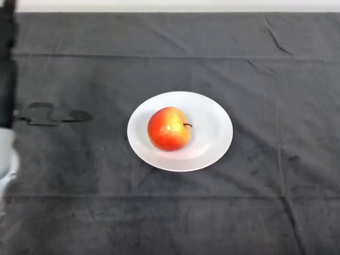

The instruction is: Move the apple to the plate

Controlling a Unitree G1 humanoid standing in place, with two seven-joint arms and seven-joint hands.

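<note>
At the far left edge, only a strip of the robot's left arm (pixel 6 154) showed: a pale silver-grey part low down and a black part above it running up the edge. How the fingers of the hand (pixel 6 79) were set could not be told, since most of it lay outside the view; nothing was seen in its hold. Just right of it, a dark finger of the hand reached out over the dark cloth (pixel 276 212) covering the table. Further right, near the middle of the scene, a white plate (pixel 212 133) sat flat on the cloth, well apart from the arm. The apple (pixel 169 128), red with a yellow patch, rested on the plate, a little left of the plate's middle, its stem pointing right.
</note>
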